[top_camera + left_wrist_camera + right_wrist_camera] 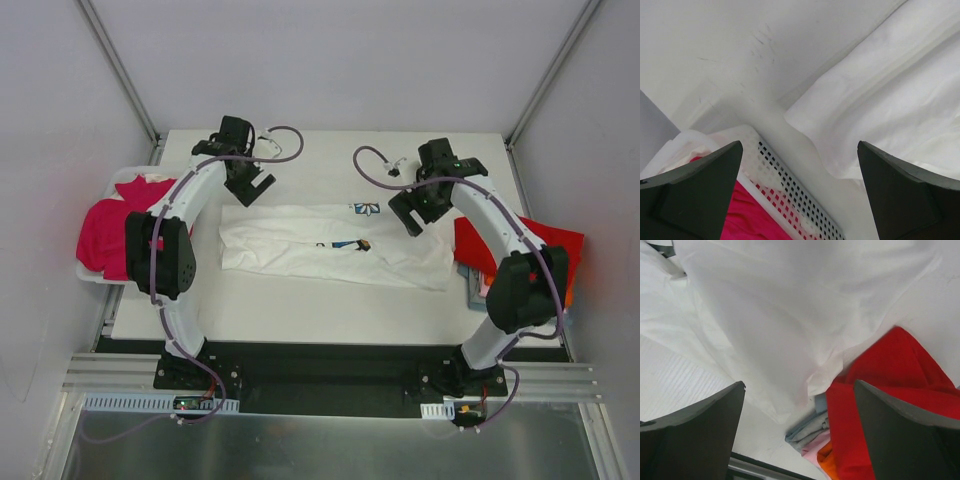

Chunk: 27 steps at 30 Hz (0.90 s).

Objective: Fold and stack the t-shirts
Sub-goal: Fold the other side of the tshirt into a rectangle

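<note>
Cloth fills most of the right wrist view. The top camera gives the whole layout: a white t-shirt (330,250) lies as a long, loosely folded band across the middle of the table (330,150). A blue daisy print and a bit of dark lettering show on its upper face, and its edges are rumpled. The left gripper (248,185) hangs near the band's far left corner and the right gripper (410,212) over its far right part. Both pairs of fingers are spread wide with nothing between them. Off the table's left edge a white basket (90,272) holds a bunched magenta t-shirt (105,235). At the right edge a red t-shirt (545,240) drapes over a low pile. Only the left wrist view shows the basket wall as perforated plastic, a grid of small square holes with magenta showing through. It also shows faint scuff marks on the matte table top, and the white shirt's fold there is soft and rounded. Only the right wrist view opens up the right-hand pile. Under the red fabric lie the edges of a light-blue t-shirt (807,427), a pink t-shirt (815,445) and an orange t-shirt (827,460), stacked close. The white shirt's thin edge sits just beside the red. The fingers in both wrist views are dark, wedge-shaped and smooth.
</note>
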Motion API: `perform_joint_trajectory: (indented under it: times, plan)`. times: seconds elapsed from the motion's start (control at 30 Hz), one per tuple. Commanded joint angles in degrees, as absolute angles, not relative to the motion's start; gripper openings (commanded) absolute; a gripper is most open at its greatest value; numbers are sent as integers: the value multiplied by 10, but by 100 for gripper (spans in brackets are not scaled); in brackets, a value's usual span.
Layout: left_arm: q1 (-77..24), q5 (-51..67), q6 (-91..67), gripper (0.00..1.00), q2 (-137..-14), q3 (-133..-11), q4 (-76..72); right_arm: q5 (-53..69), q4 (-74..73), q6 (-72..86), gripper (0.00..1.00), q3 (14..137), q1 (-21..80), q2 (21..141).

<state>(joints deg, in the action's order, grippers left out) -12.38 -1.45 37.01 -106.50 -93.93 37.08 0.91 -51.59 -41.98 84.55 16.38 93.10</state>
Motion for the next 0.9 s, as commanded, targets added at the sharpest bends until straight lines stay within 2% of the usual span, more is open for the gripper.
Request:
perform_joint_trajectory:
  times: [0.0, 0.23, 0.47, 0.67, 0.87]
  plan:
    - [-130, -1, 359, 99, -1093, -951, 381, 14, -476, -411, 95, 854, 167, 987]
    - [-134, -3, 356, 99, -1091, -928, 381, 26, -461, -416, 95, 819, 169, 1052]
    - [-144, -12, 362, 99, -1073, -895, 380, -14, -446, -434, 96, 766, 174, 1096]
    - [-152, -16, 360, 99, -1065, -878, 380, -24, -444, -436, 98, 784, 173, 1129]
    - [-153, -18, 359, 99, -1056, -874, 380, -19, -466, -431, 99, 826, 165, 1093]
